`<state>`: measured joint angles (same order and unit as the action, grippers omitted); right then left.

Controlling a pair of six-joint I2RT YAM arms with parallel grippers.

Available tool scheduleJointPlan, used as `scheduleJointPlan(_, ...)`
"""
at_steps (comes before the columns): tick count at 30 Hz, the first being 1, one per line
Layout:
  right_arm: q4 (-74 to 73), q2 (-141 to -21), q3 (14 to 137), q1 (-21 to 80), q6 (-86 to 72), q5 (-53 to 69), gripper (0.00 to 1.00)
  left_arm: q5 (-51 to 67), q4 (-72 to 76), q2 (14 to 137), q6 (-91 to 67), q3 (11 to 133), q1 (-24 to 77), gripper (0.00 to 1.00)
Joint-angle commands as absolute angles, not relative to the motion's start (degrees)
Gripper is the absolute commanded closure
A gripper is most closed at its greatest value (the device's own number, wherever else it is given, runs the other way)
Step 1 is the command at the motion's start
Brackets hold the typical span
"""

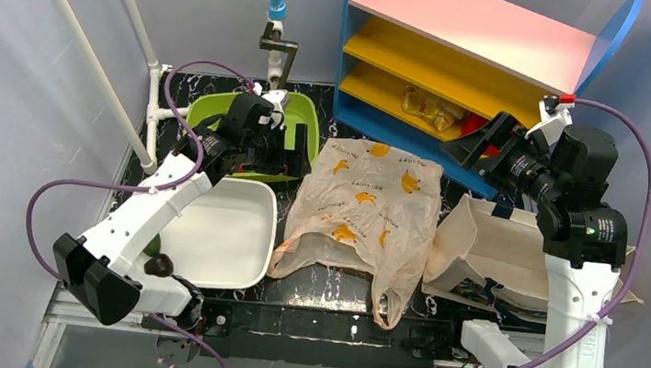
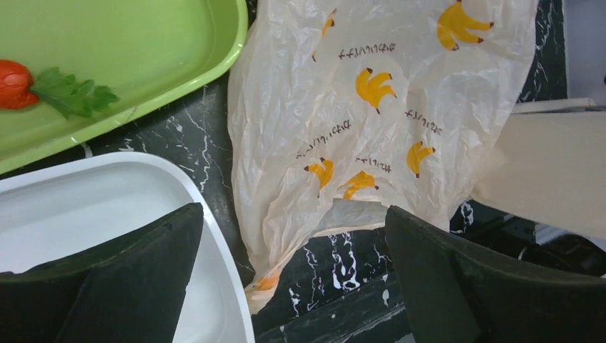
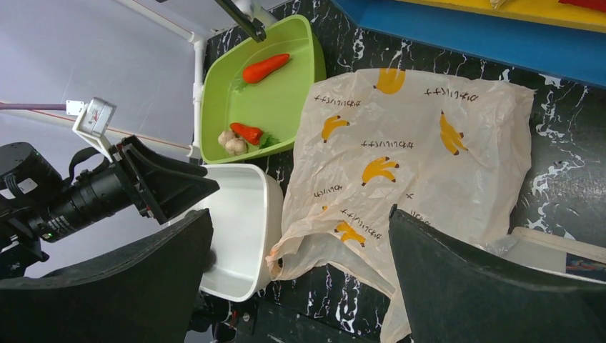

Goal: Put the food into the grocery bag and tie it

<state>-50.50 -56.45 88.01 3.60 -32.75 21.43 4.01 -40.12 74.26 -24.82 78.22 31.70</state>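
The top camera looks down from above and behind my bases onto the whole worktop (image 1: 329, 286). The camera over my left pincer (image 2: 291, 211) hangs close, facing down on the grocery bag (image 2: 357, 128). The one over my right pincer (image 3: 300, 213) seems higher and further back. All three share the bag, green tray (image 3: 286, 93) and white tub (image 3: 243, 214).

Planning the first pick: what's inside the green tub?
In the green tub: a long orange-red vegetable, a leafy red piece and a pale knobbly lump. From above, the left arm covers most of it.
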Motion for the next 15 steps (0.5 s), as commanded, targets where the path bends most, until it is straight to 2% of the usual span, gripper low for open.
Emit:
scheduleJointPlan(1,-51.02,-54.81,87.32,3.47,-31.63,22.1,0.0,-2.66,-43.44,73.18,-28.55,78.8,31.97,0.0)
scheduleJointPlan(5,-52.24,-54.6,88.2,3.52,-30.67,21.95,0.0,-1.89,-44.27,72.61,-29.58,78.01,31.95,0.01)
scheduleJointPlan(12,-54.78,-55.44,89.97,3.91,-26.74,23.67,0.0,2.31,-39.94,69.54,-21.96,74.83,31.99,0.0)
scheduleJointPlan(15,-56.99,-57.39,91.72,8.01,-24.75,21.24,0.0,4.63,-37.07,68.11,-19.9,73.95,31.97,0.0)
